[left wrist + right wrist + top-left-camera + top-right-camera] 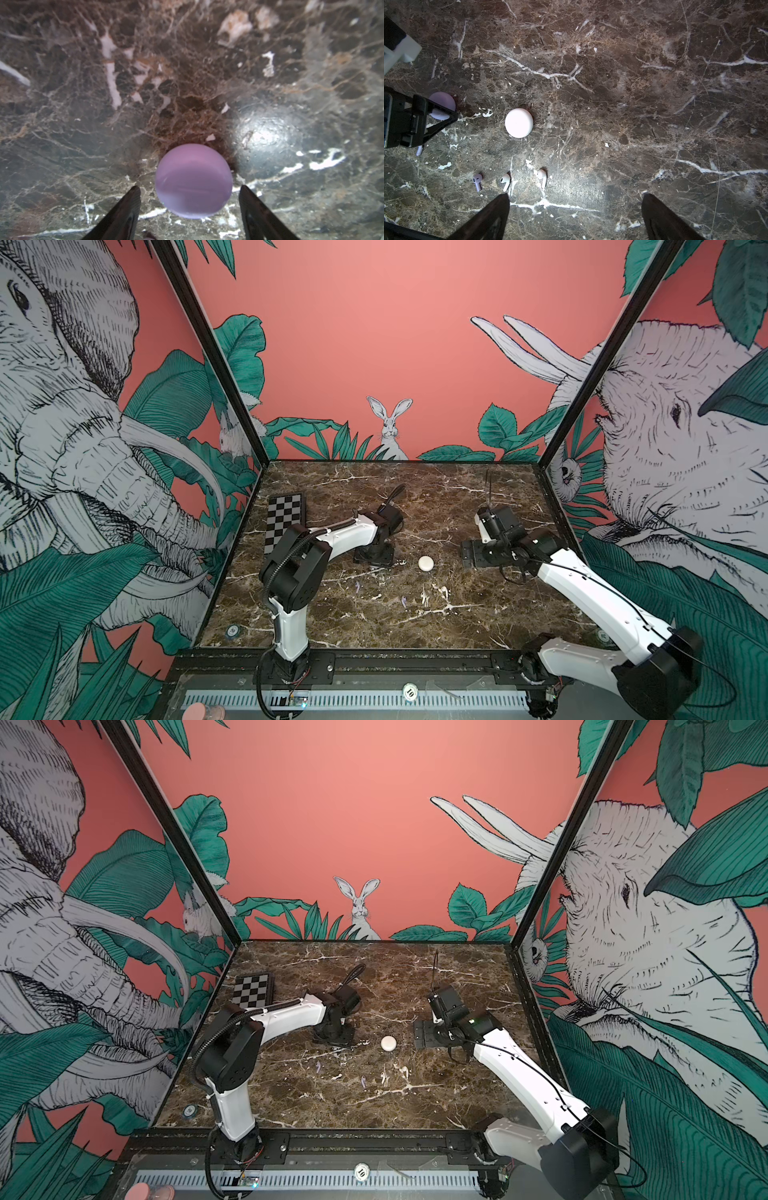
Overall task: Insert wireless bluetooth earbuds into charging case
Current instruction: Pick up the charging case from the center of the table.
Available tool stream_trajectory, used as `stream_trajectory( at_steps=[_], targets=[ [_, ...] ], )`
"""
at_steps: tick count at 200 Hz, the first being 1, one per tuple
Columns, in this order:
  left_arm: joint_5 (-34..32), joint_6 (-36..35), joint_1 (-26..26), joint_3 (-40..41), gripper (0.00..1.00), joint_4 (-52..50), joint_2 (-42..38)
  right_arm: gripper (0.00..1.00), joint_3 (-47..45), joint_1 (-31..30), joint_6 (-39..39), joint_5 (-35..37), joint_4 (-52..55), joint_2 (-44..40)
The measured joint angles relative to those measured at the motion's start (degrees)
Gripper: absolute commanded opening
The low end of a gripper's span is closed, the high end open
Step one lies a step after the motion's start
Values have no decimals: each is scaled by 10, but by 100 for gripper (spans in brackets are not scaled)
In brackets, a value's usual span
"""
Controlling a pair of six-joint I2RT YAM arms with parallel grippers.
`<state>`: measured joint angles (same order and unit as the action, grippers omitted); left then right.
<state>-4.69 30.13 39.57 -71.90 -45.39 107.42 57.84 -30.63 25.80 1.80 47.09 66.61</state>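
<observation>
A round lilac charging case (193, 180) lies shut on the marble, with my left gripper (189, 187) open around it and a gap on each side. In both top views that gripper (374, 558) hides this case. A white charging case (426, 563) sits shut at the table's middle. Nearer the front lie two lilac earbuds (357, 585) (404, 600) and two white earbuds (424, 597) (444, 591). My right gripper (576, 196) hangs open and empty over bare marble, right of the white case (519, 122) and the earbuds (505, 181).
A checkerboard (284, 526) lies at the back left of the table. A small round token (231, 630) rests at the front left corner. Printed walls close in three sides, and a black rail (415, 664) runs along the front.
</observation>
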Motion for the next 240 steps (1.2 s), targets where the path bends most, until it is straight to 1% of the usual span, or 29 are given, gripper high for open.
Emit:
stream_trajectory(
  at_steps=[19,32,69,82,89,109,127,160,168,175,192,222,240],
  targets=[
    [2,3,0,1,71,6,3,98,0,0,-2,0,0,0],
    [3,3,0,1,66,10,7,98,0,0,-3,0,0,0],
    [5,3,0,1,63,12,9,98,0,0,-3,1,0,0],
    [5,2,0,1,60,12,10,98,0,0,-3,1,0,0],
    [5,2,0,1,57,12,11,98,0,0,-3,1,0,0],
    [5,1,0,1,55,15,12,98,0,0,-3,1,0,0],
    [5,0,0,1,51,16,12,98,0,-1,-3,-1,0,0],
    [-3,-4,1,3,35,22,12,98,0,-2,-4,-10,1,3],
    [-4,-6,1,6,26,25,9,98,0,-2,-4,-14,2,5],
    [-4,-8,1,10,23,30,6,98,0,-2,-5,-18,2,6],
    [-3,-17,2,23,0,43,-3,98,0,-2,-6,-34,2,10],
    [2,-43,1,56,0,55,-31,98,15,-3,-12,-78,4,19],
    [12,-60,1,80,0,54,-71,98,31,-3,-19,-109,3,19]
  ],
)
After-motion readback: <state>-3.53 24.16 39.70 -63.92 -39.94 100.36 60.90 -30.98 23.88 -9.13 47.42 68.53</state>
